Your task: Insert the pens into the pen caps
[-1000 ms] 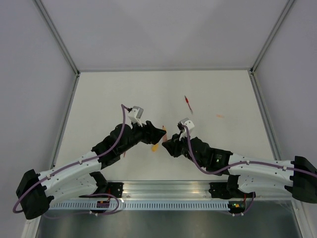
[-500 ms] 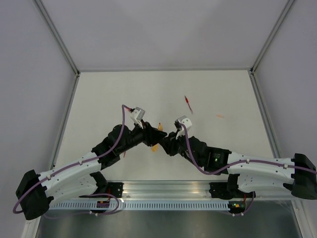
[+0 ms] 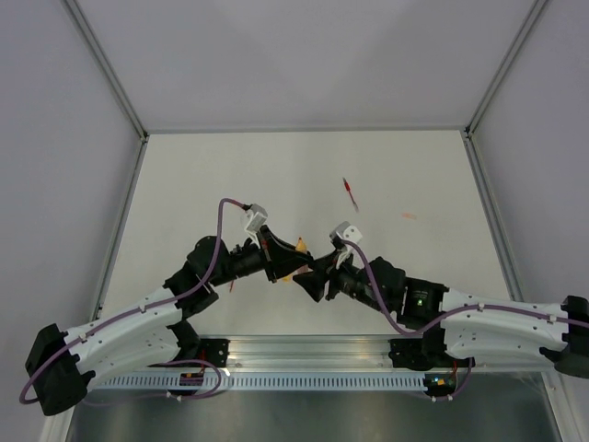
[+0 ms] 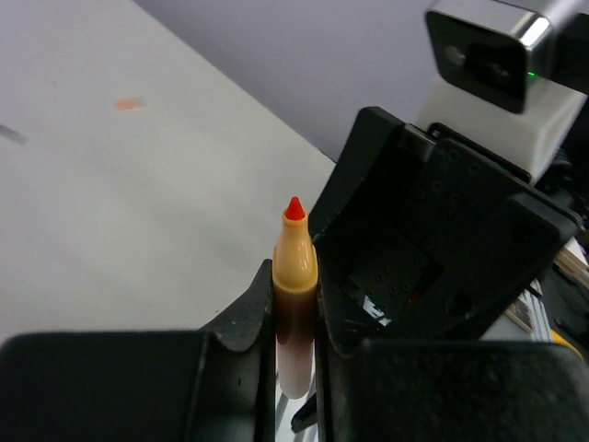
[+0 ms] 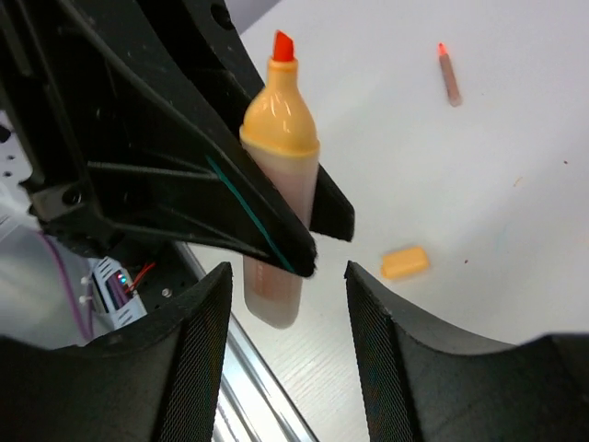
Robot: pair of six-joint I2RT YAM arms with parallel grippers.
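My left claw (image 4: 294, 318) clamps the orange pen (image 4: 294, 267), tip outward; the orange cap (image 5: 405, 262) lies on the counter (image 5: 497, 184) below, nearer my part-open right claw (image 5: 287, 276).

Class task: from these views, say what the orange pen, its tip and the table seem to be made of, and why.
The orange pen looks like smooth plastic: soft sheen on its peach collar. Its tip is probably felt: matte, chisel-cut. The table looks like a white matte sheet, perhaps laminate: faint marks, no glare.
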